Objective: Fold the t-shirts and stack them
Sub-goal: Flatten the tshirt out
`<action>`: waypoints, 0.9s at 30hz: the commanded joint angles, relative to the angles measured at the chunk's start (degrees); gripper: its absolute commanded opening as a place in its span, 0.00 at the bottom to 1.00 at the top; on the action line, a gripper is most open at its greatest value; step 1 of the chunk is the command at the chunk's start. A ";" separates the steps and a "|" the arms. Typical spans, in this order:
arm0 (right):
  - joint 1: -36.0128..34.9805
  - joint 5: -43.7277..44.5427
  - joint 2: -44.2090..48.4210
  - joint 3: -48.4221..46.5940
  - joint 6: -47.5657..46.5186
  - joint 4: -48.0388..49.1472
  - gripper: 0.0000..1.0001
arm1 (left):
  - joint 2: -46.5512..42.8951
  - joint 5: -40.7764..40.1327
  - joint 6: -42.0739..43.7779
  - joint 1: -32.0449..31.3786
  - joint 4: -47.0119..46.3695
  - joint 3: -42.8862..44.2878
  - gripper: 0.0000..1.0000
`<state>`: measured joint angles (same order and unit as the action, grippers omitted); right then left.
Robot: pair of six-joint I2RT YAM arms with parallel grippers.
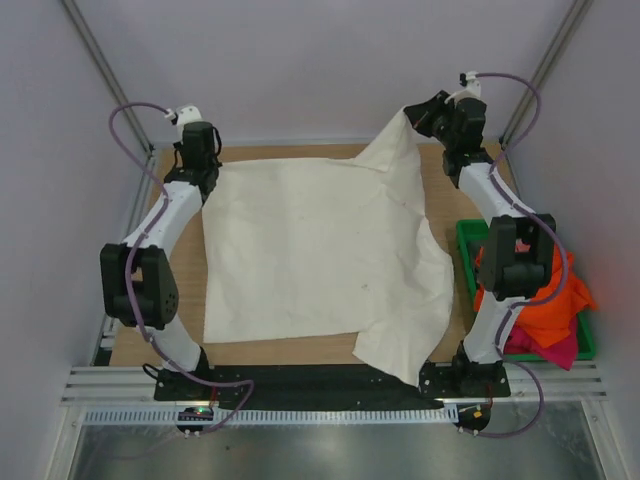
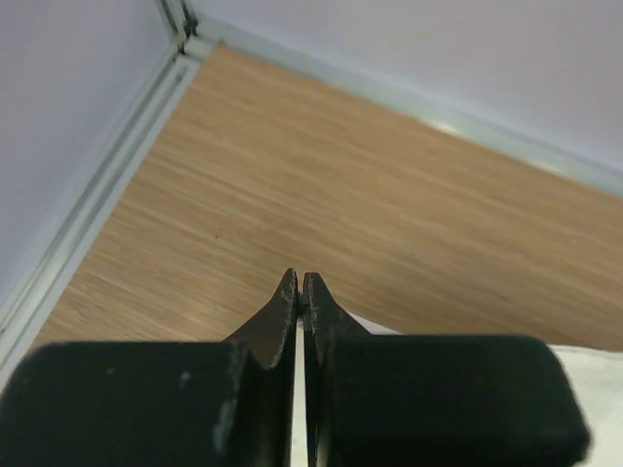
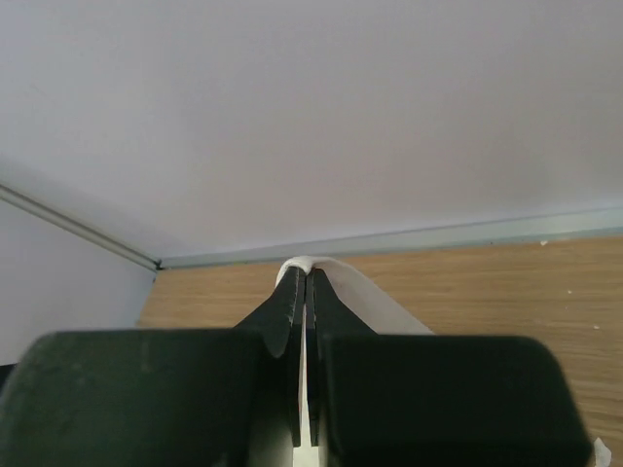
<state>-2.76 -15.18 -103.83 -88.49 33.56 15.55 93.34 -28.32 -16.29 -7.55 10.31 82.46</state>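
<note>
A large cream-white t-shirt (image 1: 310,250) lies spread over most of the wooden table. My left gripper (image 1: 208,178) is at the shirt's far left corner, raised over the table. In the left wrist view the left gripper (image 2: 300,277) is shut, with white cloth (image 2: 599,399) showing between and beside its fingers. My right gripper (image 1: 412,112) holds the far right corner, raised off the table, so the cloth hangs down in a slope. In the right wrist view the right gripper (image 3: 306,272) is shut on that cloth (image 3: 380,302), which wraps over the fingertips. An orange t-shirt (image 1: 555,300) and a magenta one (image 1: 555,350) lie bunched in the bin.
A green plastic bin (image 1: 466,262) stands at the table's right edge, partly behind the right arm. The shirt's near right part hangs over the table's front edge (image 1: 400,365). Walls and metal rails (image 1: 100,60) close in the back and sides.
</note>
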 commanded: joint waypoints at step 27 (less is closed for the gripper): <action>-0.22 0.58 -19.41 -20.06 2.03 -20.02 0.01 | 34.19 17.32 -7.70 12.12 2.25 20.90 0.00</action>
<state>-2.87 -17.12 -131.11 -108.73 34.37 0.23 129.82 -13.13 -22.79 3.90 10.33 102.00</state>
